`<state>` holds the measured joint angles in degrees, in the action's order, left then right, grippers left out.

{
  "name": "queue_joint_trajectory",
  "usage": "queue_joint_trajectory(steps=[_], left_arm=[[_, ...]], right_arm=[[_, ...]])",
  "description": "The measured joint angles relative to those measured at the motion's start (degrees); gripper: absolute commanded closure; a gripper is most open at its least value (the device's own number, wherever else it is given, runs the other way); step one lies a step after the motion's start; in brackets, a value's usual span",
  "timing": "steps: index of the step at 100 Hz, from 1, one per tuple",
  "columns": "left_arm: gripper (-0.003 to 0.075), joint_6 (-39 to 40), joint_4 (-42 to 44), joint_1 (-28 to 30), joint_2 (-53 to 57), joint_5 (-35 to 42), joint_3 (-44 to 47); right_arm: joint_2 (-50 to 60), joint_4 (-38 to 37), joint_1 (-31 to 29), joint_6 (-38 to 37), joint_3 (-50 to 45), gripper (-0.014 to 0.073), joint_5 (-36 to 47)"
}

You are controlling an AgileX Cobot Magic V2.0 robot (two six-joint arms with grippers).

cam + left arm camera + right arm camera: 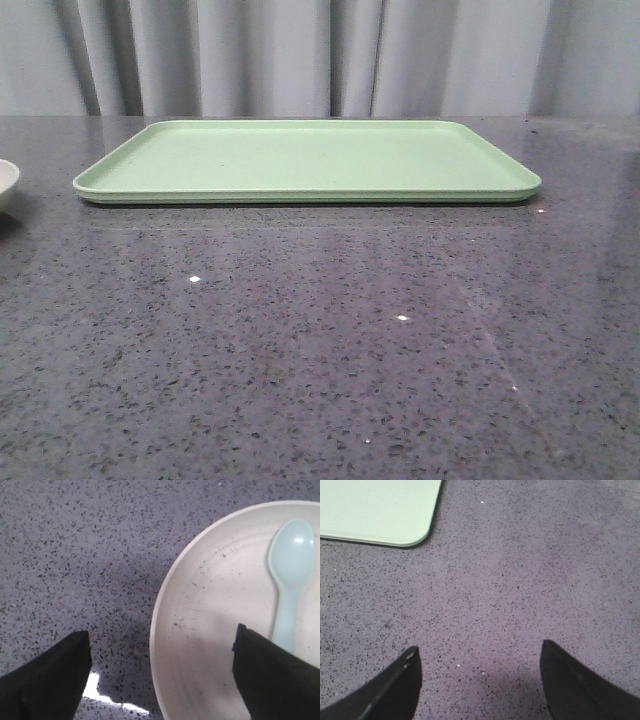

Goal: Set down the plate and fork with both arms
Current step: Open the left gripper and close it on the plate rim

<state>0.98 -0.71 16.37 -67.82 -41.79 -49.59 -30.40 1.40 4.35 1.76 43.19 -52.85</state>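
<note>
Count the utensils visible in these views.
1: a pale blue spoon lying in the plate, seen in the left wrist view. No fork shows; it may be out of frame.

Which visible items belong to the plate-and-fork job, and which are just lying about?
Job items:
- plate, left gripper open above its rim
- right gripper, open over bare table
- fork: not in any view

Lying about:
- pale blue spoon, lying in the plate
- light-green tray, nothing on it; possibly the drop-off spot, but I cannot tell

Right pincer (480, 680) spread wide over speckled counter (530, 580), green tray (380, 510) corner
</note>
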Motion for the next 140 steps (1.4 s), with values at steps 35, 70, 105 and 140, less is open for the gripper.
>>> queue_joint_trajectory(steps=[35, 70, 105, 140], left_arm=[[0.0155, -1.3, -1.9, 0.0, -5.2, 1.7, -0.1], [0.0155, -1.4, -2.2, 0.0, -9.3, 3.3, -0.1], [0.0158, -1.4, -3.2, 0.1, -11.2, 3.9, -0.5], [0.0459, -1.4, -4.1, 0.2, -11.3, 3.8, -0.5]], right_arm=[[0.0, 0.0, 0.0, 0.0, 0.0, 0.0086, -0.1], [0.0, 0.0, 0.0, 0.0, 0.0, 0.0086, -0.1], [0.0, 0.0, 0.0, 0.0, 0.0, 0.0086, -0.1], [0.0, 0.0, 0.0, 0.0, 0.0, 0.0086, -0.1]])
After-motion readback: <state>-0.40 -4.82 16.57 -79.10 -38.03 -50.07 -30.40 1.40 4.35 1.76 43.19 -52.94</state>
